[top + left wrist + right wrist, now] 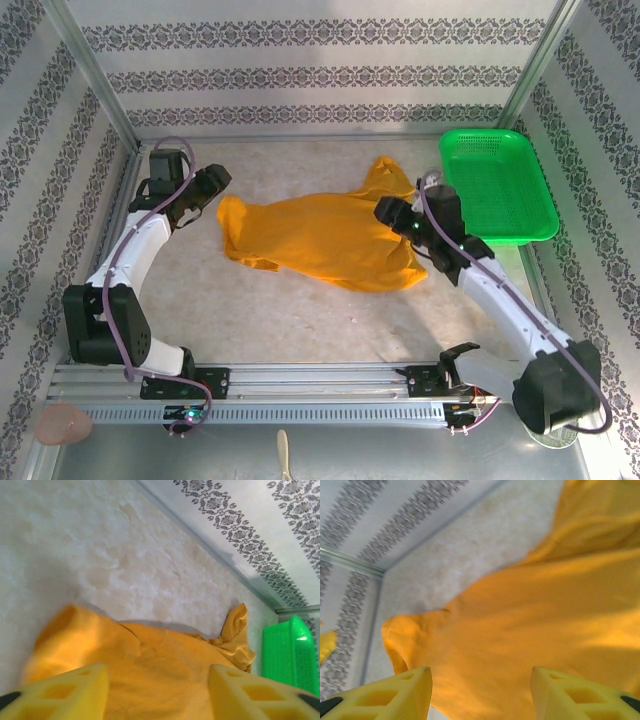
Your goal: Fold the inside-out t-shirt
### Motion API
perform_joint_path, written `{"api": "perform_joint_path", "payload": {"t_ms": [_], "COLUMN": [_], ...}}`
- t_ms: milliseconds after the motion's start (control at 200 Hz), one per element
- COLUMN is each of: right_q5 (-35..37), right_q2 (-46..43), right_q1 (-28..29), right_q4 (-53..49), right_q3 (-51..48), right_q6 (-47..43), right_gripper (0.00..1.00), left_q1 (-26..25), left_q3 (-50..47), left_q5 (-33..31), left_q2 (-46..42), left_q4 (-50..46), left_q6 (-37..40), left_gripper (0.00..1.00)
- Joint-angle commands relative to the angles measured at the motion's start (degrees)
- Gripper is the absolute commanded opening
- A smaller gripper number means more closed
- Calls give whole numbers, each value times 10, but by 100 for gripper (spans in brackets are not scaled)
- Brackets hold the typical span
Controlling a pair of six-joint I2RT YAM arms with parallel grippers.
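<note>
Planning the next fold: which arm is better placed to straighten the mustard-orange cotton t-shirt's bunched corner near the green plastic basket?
Probably the right arm: its open jaws hang over the mustard-orange t-shirt beside that corner; the left arm is at the opposite end.

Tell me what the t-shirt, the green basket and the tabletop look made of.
T-shirt: soft matte knit, likely cotton; it drapes and wrinkles in loose folds.
Green basket: moulded plastic, slightly glossy, with a perforated mesh floor and walls.
Tabletop: pale mottled stone-look surface, matte; real stone or a printed sheet, cannot tell.
</note>
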Motion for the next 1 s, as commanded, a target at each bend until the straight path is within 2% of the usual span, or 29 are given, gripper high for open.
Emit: {"api": "perform_joint_path", "payload": {"t_ms": [0,100,175,270,405,565,779,994], "right_q5": [12,29,55,105,143,142,151,190], "right_q2": [-28,-36,-13,50,161,282,385,481], "right_q1": [11,57,121,206,272,318,347,363], "right_q4": [-37,-46,-45,-59,-75,-101,-122,-154], "right_q3": [-56,-79,-70,-26,53,160,260,347], "right_q6": [-31,-48,-64,-111,-192,-269,-308,-342], "right_gripper": [56,57,58,61,66,68,72,75], "left_q1": [4,-17,-50,-112,-186,-191,-187,-157], "left_q3": [-48,-128,-207,-291,-349,-361,-335,-315], "left_q5": [-22,-61,-92,-135,-209,-237,-278,-266], "left_q2": [-55,-129,-194,-258,-282,-240,-174,-100], "left_q4": [-27,-62,-55,-38,-33,-14,8,54], "left_q6": [-23,-42,-82,-140,-189,-200,-194,-194], "left_gripper": [59,60,60,60,60,60,62,63]}}
